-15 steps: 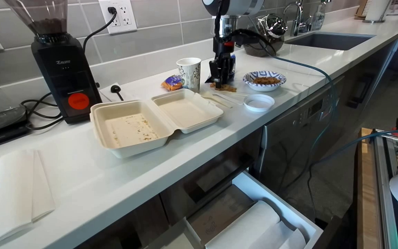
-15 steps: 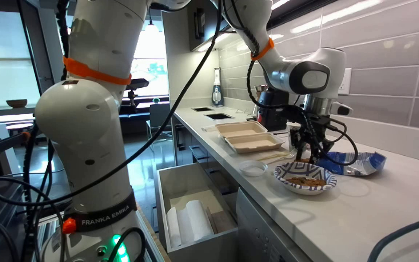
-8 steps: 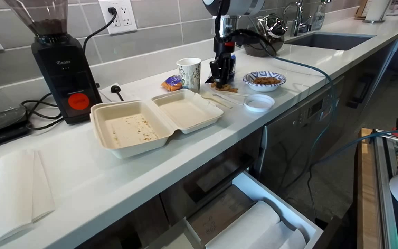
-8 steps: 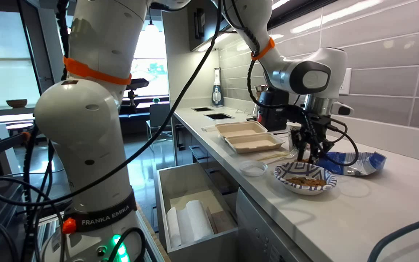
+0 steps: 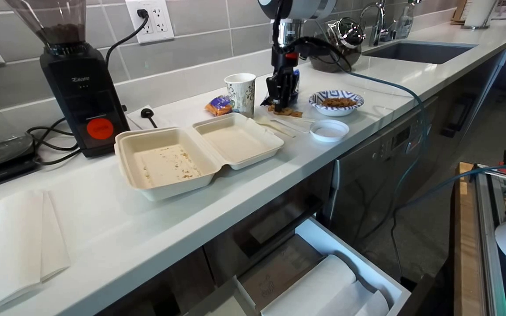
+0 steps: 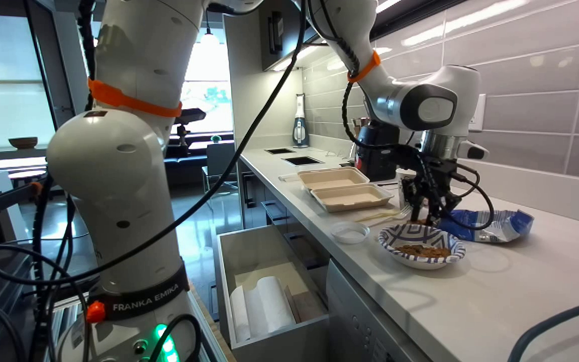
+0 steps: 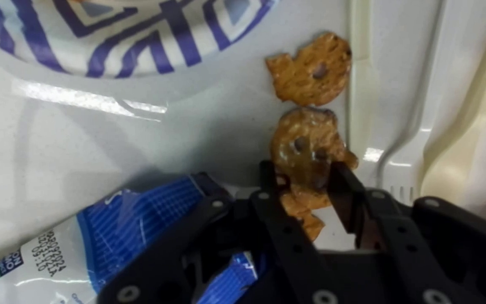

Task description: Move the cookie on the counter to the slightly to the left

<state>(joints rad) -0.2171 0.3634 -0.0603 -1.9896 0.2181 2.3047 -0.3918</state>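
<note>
Since only a slight shift is asked, the gripper [image 7: 303, 170] stands low over the counter [image 5: 95, 206], fingers down, between the front and back edges; presumably so set to draw the cookie [image 7: 310, 147] along with little lift

Cookie: brown, thin, on or just above the counter, well in from the front edge, between the fingertips; upper piece [image 7: 306, 80] and lower piece [image 7: 310, 226] in a row with it; one broken cookie or several, cannot tell

Jaws: narrow, a fingertip either side of the cookie; pressing on it or only flanking it, cannot tell; a hold by the rim would suit so thin a thing, too firm a squeeze might crack it

Cutlery [image 7: 409, 143]: pale, laid just beside the row, between cookie and box [image 5: 240, 136]; facing the back edge from the front, that is the left, so room there looks short

Box: open, probably for serving, crumbs [image 5: 185, 160] in one half

Bowl [image 5: 334, 111]: patterned, nearer the front edge than the cookie, holding brown food [image 5: 339, 102]

Dish [image 5: 328, 131]: small, white, near the front edge

Blue bag [image 7: 129, 228]: lying down, toward the back edge, partly hidden by the gripper in the wrist view

Cup [image 5: 241, 94]: upright, toward the back edge
</note>
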